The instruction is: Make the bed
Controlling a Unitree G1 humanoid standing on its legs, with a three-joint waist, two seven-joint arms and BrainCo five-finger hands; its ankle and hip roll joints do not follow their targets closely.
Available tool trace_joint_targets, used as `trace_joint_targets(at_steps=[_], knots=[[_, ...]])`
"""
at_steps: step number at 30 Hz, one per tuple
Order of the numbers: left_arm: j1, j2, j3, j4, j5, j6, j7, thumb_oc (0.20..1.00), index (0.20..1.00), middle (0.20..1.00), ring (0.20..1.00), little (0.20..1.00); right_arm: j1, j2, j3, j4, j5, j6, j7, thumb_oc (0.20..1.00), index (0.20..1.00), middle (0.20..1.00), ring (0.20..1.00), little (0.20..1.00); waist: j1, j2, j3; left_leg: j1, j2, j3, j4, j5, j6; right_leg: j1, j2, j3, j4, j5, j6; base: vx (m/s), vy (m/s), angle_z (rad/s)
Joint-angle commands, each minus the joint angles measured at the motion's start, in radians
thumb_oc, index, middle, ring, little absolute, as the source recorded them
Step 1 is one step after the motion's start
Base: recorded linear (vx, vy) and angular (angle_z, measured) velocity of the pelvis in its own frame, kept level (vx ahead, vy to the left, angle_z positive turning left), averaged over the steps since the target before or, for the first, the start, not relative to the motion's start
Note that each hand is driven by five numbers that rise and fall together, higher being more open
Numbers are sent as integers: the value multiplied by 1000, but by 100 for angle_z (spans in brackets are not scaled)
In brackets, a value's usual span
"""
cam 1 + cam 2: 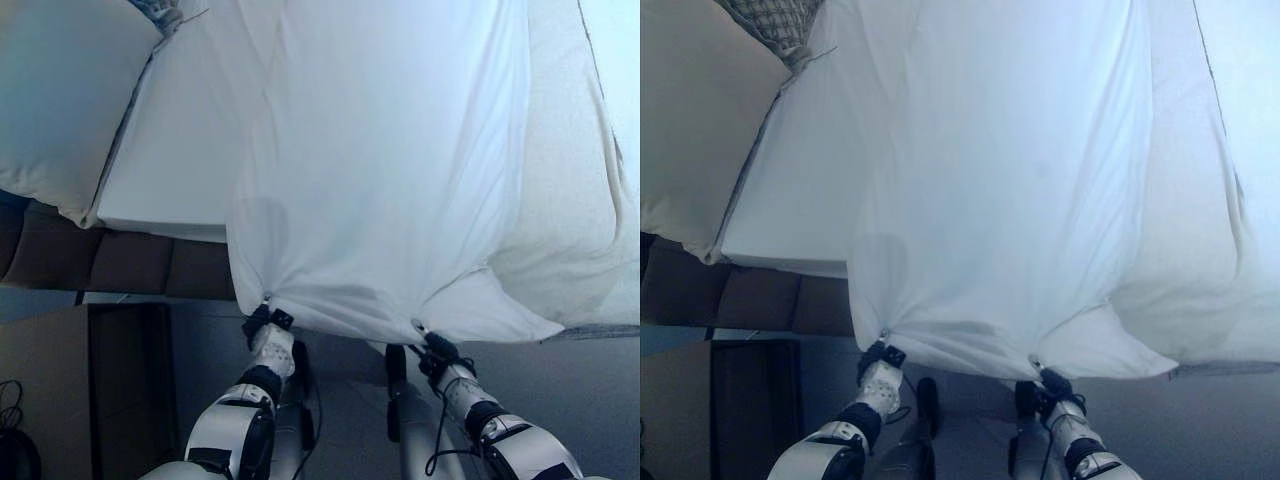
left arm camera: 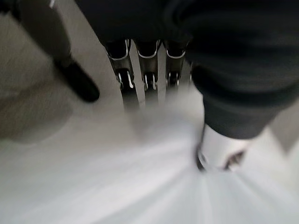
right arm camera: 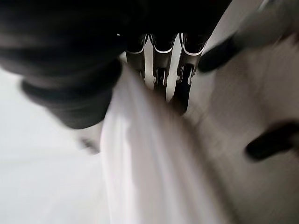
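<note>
From where I stand, the white sheet [image 1: 390, 170] hangs and spreads over the bed [image 1: 170, 160], and its near edge is pulled into two tight bunches, with folds running out from each bunch like a fan. The left hand [image 1: 266, 322] is at about 7 o'clock in the head views, just under the sheet's lower edge, and its fingers are curled around one gathered corner of the cloth. In the left wrist view the silver fingers [image 2: 125, 79] go down into the white fabric, and the cloth is drawn tight to one point beside the thumb. The right hand [image 1: 436, 349] is at about 5 o'clock, also just below the edge, and it pinches the second bunch in the same way. In the right wrist view a thick fold of the sheet runs between the dark cover and the fingers [image 3: 187, 74], which press on it. Between the two hands the edge of the sheet sags a little in a soft curve. To the right, toward 3 o'clock, more of the sheet lies in loose waves on the bed. A big pillow [image 1: 60, 100] lies at about 10 o'clock, at the upper left, touching the bare white mattress surface beside the sheet. Under the mattress, at 8 o'clock, the dark brown side of the bed frame [image 1: 120, 262] shows, with padded panels. The grey floor [image 1: 570, 380] is visible below the hands, at 6 o'clock.
</note>
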Motion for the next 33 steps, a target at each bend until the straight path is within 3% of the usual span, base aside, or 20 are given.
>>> trace_joint_targets(at_steps=[1, 8, 14, 18, 19, 21, 22, 24, 26, 28, 33], knots=[[114, 89, 20, 128, -31, 55, -57, 1000, 1000, 1000, 1000, 1000, 113, 35, -28, 20, 33, 24, -31, 1000, 1000, 1000, 1000, 1000, 9, -49, -12, -41, 7, -5, 17, -4, -35, 12, -97, 47, -96, 105, 84, 34, 3, 2], [177, 112, -29, 179, 115, 122, -128, 1000, 1000, 1000, 1000, 1000, 177, -7, -110, 56, 37, 44, 26, 1000, 1000, 1000, 1000, 1000, -6, -43, -45, -4, 15, 0, -6, -4, -34, 38, -97, 51, -111, 107, 84, 36, -4, -2], [250, 112, -104, 87, 240, 78, -155, 1000, 1000, 1000, 1000, 1000, 237, -33, -129, 10, 19, 18, 85, 1000, 1000, 1000, 1000, 1000, -8, -36, -51, 12, 18, -10, -21, 5, -36, 53, -96, 43, -114, 103, 84, 4, -8, 0], [381, 197, -315, -276, 510, 21, -290, 1000, 1000, 1000, 1000, 1000, 312, -29, -94, -207, 67, -41, 172, 1000, 1000, 1000, 1000, 1000, -2, -30, -34, 12, 19, -24, -25, 12, -37, 59, -91, 32, -110, 94, 88, -13, -32, 3], [382, 198, -315, -276, 510, 21, -289, 1000, 1000, 1000, 1000, 1000, 312, -29, -94, -208, 67, -41, 171, 1000, 1000, 1000, 1000, 1000, -1, -30, -37, 9, 19, -24, -25, 13, -37, 56, -91, 33, -111, 96, 88, 0, 0, 0], [417, 284, -391, -396, 629, -39, -381, 1000, 1000, 1000, 1000, 1000, 359, -67, 31, -395, -49, -78, 236, 1000, 1000, 1000, 1000, 1000, 1, -29, -33, 8, 20, -25, -31, 17, -39, 54, -90, 29, -109, 90, 89, 0, 0, 0], [414, 309, -425, -433, 632, -50, -442, 1000, 1000, 1000, 1000, 1000, 358, -93, 65, -458, -77, -88, 252, 1000, 1000, 1000, 1000, 1000, 1, -29, -32, 6, 20, -25, -33, 16, -39, 50, -88, 31, -107, 91, 90, 0, 0, 0], [403, 310, -439, -426, 622, -50, -470, 1000, 1000, 1000, 1000, 1000, 349, -99, 74, -462, -57, -94, 255, 1000, 1000, 1000, 1000, 1000, 1, -28, -33, 2, 20, -23, -30, 16, -39, 46, -87, 33, -106, 90, 90, -17, 0, -3], [350, 343, -520, -525, 566, -67, -594, 1000, 1000, 1000, 1000, 1000, 302, -152, 144, -574, -78, -103, 329, 1000, 1000, 1000, 1000, 1000, -4, -27, -24, -10, 20, -17, -21, 14, -40, 25, -81, 44, -91, 85, 90, -40, 6, -1], [309, 334, -548, -533, 482, -29, -679, 1000, 1000, 1000, 1000, 1000, 252, -171, 183, -601, -82, -87, 359, 1000, 1000, 1000, 1000, 1000, -7, -26, -16, -23, 21, -14, -9, 12, -41, 7, -78, 48, -78, 81, 87, -50, -8, 2], [136, 357, -657, -540, 549, -32, -754, 1000, 1000, 1000, 1000, 1000, 96, -217, 276, -599, -87, -54, 461, 1000, 1000, 1000, 1000, 1000, -11, -28, 16, -68, 26, -14, 39, 4, -46, -53, -58, 64, -18, 62, 81, -66, -20, -3]])
